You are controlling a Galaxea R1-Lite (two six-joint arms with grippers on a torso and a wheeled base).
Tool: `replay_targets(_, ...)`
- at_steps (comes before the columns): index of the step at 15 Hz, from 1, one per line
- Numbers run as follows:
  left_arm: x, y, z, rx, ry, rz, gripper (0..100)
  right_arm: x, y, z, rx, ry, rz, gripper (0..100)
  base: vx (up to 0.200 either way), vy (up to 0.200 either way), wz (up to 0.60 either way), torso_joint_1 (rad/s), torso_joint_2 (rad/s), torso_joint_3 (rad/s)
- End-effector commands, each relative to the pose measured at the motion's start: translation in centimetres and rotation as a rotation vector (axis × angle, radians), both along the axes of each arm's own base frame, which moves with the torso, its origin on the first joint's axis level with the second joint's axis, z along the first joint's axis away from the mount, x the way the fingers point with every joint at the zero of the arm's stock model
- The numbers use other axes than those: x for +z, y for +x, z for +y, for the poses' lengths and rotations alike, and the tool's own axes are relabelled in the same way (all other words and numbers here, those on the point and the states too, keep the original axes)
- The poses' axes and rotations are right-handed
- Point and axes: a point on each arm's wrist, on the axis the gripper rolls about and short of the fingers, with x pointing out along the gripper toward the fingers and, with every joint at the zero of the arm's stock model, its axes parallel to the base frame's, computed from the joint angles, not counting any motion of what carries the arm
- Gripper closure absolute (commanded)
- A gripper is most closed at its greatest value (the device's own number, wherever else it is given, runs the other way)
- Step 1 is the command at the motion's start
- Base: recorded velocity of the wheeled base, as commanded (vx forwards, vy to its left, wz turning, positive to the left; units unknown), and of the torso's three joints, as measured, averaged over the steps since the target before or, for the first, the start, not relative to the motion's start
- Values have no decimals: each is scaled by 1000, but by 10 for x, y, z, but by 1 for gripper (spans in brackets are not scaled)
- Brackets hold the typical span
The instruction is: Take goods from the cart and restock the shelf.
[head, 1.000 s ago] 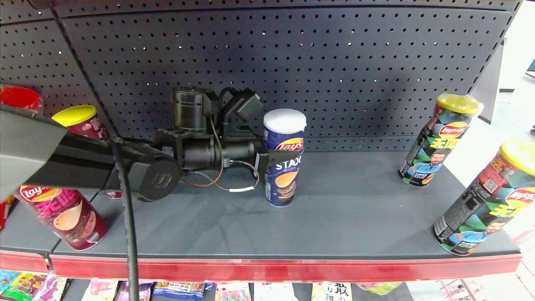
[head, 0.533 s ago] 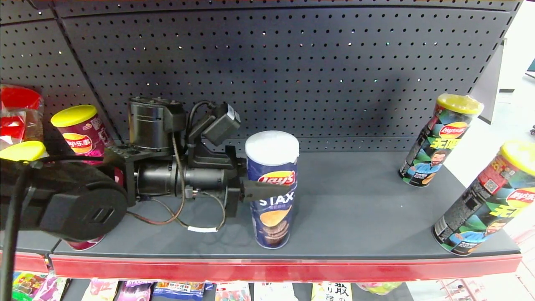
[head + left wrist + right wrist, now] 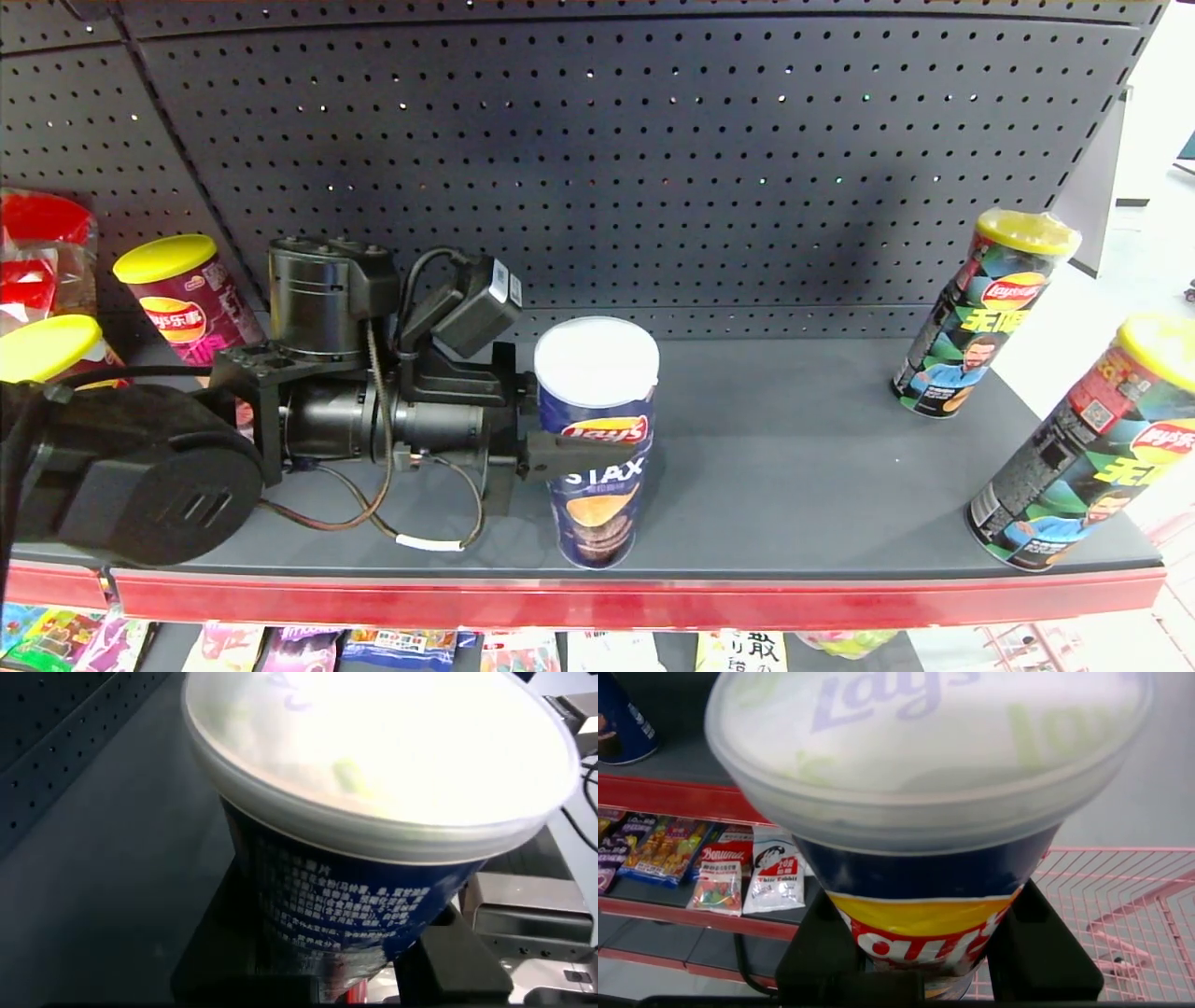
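Note:
A blue chip can [image 3: 597,509] with a white lid stands upright near the front edge of the grey shelf [image 3: 794,485]. My left gripper [image 3: 583,446] comes in from the left and is shut on its middle. In the left wrist view the can [image 3: 392,765] sits between the two dark fingers [image 3: 224,952] of the left gripper [image 3: 341,961]. Whether its base touches the shelf I cannot tell. My right gripper [image 3: 934,952] is shut on a second can [image 3: 924,793], blue, yellow and red with a clear lid, held out in front of the shelf.
Two black-green cans [image 3: 980,313] [image 3: 1092,448] with yellow lids stand at the shelf's right end. Maroon cans [image 3: 187,299] stand at the left. A pegboard wall [image 3: 653,168] backs the shelf. The front lip [image 3: 597,597] is red. A pink wire cart [image 3: 1120,905] lies below the right gripper.
My left gripper has drawn the blue can from mid-shelf toward the front edge and a little to the left. The other cans have not moved.

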Motion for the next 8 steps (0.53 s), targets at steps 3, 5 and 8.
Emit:
replay_targets(3, 1, -5, 0, -34, -8, 8, 100, 1, 0, 0, 3, -1, 1, 100, 0, 0, 0, 0, 0, 0)
replay_targets(5, 0, -6, 0, -39, -8, 9, 100, 1, 0, 0, 3, -1, 1, 100, 0, 0, 0, 0, 0, 0)
replay_targets(8, -5, -8, 1, -44, 3, 19, 100, 1, 0, 0, 3, -1, 1, 100, 0, 0, 0, 0, 0, 0)
